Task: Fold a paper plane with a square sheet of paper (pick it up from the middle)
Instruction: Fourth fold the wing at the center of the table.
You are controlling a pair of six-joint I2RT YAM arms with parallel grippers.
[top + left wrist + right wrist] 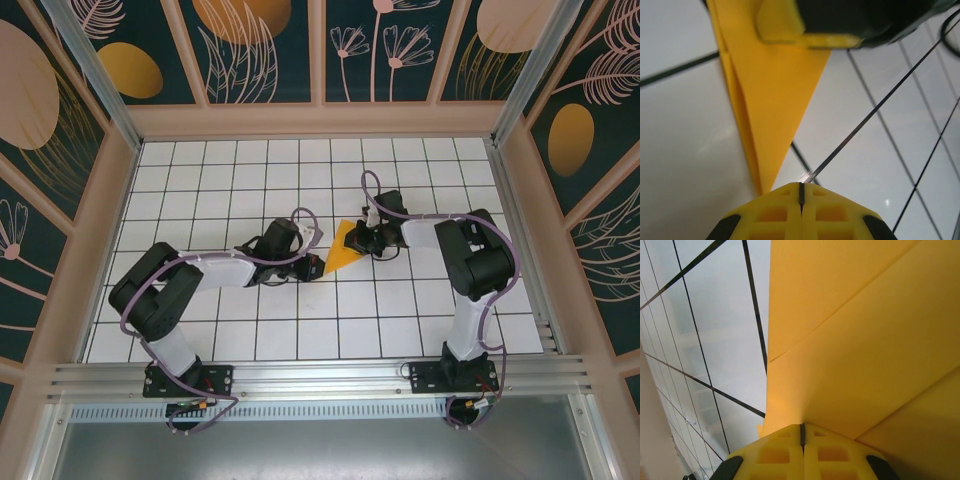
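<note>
So the paper (344, 250) is lying flat on the white grid table (230, 190), right between the two claws. The left claw (801, 192) is sitting clenched, its yellow fingers pressed together with just a thin seam showing. The paper's sharp lower tip is ending just beside those fingertips, not visibly in them. The right claw (801, 432) is sitting clenched too, tips right against the paper's wider end. Can't tell if it's actually pinching a layer or only pressing on it. The paper is looking like a long narrow triangle, orange-yellow, thin and matte. A folded flap is running along one long edge, and straight creases are fanning across it in the right wrist view. The table is looking glossy, catching reflections between thin dark grid lines.
</note>
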